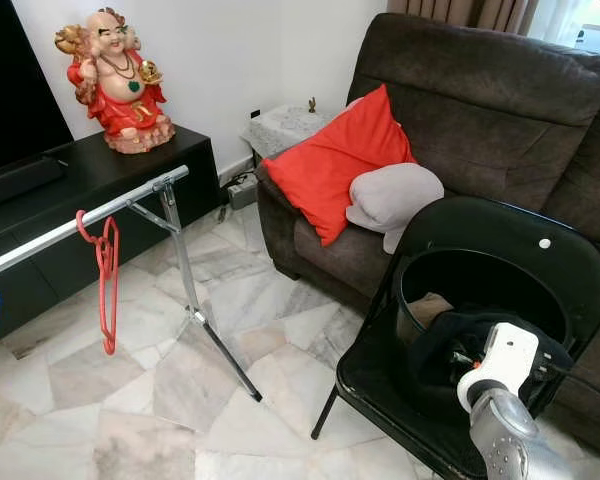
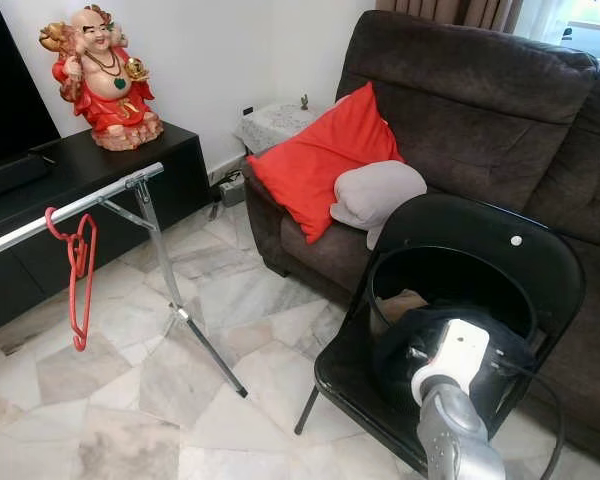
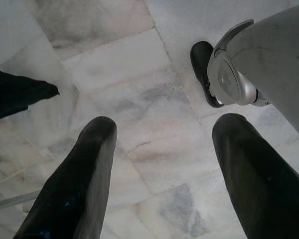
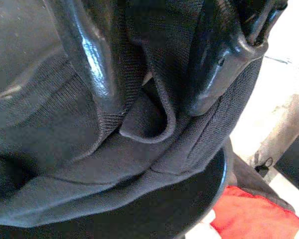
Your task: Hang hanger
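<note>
A red hanger (image 1: 106,275) hung by its hook from the silver rail (image 1: 80,218) of a folding clothes rack, its thin frame dangling straight down, narrow and edge-on to the head camera. It sat near the rail's end, just beside the rack's angled leg. On the black chair, a dark knitted garment (image 4: 139,149) lay bunched in a black tub, a fold of it loose between the right gripper (image 4: 154,94) fingers.

Red cushion (image 1: 332,165) on brown sofa (image 1: 500,110) — figurine (image 1: 117,80) on cabinet (image 1: 90,180).
</note>
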{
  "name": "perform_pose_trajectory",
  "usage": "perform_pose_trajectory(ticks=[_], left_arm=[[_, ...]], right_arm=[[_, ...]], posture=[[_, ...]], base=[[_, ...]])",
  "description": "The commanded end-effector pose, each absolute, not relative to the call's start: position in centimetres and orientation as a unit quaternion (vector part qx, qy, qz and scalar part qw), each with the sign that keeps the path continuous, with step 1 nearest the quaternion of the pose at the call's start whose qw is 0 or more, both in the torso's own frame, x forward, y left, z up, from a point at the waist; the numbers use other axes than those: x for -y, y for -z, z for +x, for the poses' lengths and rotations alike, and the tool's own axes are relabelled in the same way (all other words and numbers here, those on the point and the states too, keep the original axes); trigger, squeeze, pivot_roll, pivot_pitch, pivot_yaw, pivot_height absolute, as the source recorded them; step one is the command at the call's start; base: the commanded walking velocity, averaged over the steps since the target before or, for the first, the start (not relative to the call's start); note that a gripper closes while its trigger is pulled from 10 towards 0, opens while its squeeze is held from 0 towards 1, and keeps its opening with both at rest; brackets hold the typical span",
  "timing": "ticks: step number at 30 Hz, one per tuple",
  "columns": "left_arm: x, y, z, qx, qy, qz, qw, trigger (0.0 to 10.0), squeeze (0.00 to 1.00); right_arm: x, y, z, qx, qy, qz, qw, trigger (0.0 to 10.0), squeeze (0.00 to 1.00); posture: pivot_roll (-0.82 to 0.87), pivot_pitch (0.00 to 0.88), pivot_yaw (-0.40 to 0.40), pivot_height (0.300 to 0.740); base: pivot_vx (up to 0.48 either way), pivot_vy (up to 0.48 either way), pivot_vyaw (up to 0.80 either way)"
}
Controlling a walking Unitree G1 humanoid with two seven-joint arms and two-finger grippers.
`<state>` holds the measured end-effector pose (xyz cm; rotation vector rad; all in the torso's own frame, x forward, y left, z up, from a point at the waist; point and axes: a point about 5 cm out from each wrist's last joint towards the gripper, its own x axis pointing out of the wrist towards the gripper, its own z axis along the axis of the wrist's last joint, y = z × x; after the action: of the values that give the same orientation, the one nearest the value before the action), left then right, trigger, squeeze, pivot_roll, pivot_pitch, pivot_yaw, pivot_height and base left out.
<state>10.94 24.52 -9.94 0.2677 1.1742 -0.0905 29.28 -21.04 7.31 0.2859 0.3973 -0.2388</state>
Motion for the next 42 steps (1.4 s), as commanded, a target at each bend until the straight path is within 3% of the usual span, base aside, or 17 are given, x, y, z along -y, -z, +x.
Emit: perform_pose_trajectory(ticks=[1, 20, 42], left_arm=[[-25.0, 9.9, 10.6, -0.558, 0.041, 0.137, 0.817, 10.0, 0.00], [-25.0, 9.9, 10.6, -0.560, 0.044, 0.140, 0.816, 10.0, 0.00], [-25.0, 9.9, 10.6, -0.561, 0.046, 0.142, 0.814, 10.0, 0.00]], right_arm=[[20.7, -7.5, 29.7, -0.193, 0.105, 0.143, 0.965, 10.0, 0.00], [19.5, -7.7, 29.8, -0.188, 0.072, 0.150, 0.968, 10.0, 0.00], [19.8, -6.9, 29.1, -0.203, 0.117, 0.155, 0.960, 10.0, 0.00]], posture=[[0.02, 0.021, 0.034, 0.740], [0.02, 0.016, 0.034, 0.740], [0.02, 0.018, 0.034, 0.740]], base=[[0.000, 0.000, 0.00], [0.000, 0.000, 0.00], [0.000, 0.000, 0.00]])
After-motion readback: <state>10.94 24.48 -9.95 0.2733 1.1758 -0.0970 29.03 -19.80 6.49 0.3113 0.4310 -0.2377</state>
